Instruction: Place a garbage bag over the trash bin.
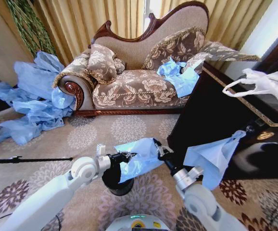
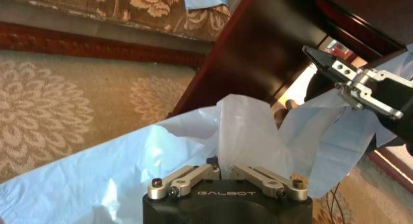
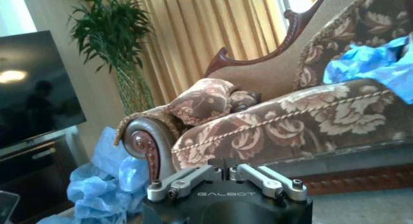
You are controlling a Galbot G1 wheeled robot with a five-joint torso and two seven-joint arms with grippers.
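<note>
The garbage bag (image 1: 141,161) hangs over the trash bin (image 1: 114,180) on the carpet, held by my left gripper alone. It looks feather-light, limp and slippery, so I judge the mouth's edge the best hold. My left gripper (image 2: 221,171) is pressed together, pinching the film. My right gripper (image 1: 159,147) sits at the bag's far edge; it holds nothing.

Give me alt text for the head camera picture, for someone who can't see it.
A robot's left arm holds a light-blue garbage bag over a small black trash bin on a flowered carpet, the left gripper and right gripper at its two ends. Behind stands an ornate sofa.
</note>
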